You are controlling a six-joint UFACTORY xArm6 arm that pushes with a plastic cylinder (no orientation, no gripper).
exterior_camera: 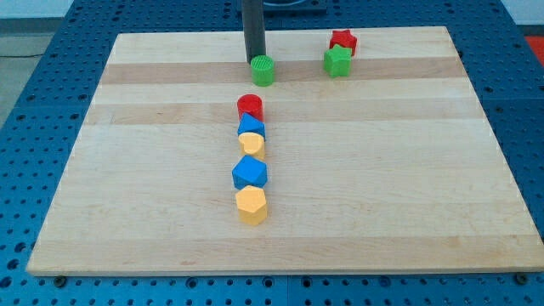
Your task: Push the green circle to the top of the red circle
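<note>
Green circle (pixel 263 70) above red circle (pixel 250 106)

Wooden surface (pixel 408 195) carrying eight blocks

A green circle (pixel 263 70) is sitting above a column: red circle (pixel 250 106), small blue block (pixel 252 127), small yellow block (pixel 251 144), blue block (pixel 250 172), yellow hexagon (pixel 251 205). A red star (pixel 343 40) is touching a green star (pixel 337 61).

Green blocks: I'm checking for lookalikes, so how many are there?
2: the green circle at the view's top centre, touching my tip, and a green star to its right. None seem hidden.
</note>
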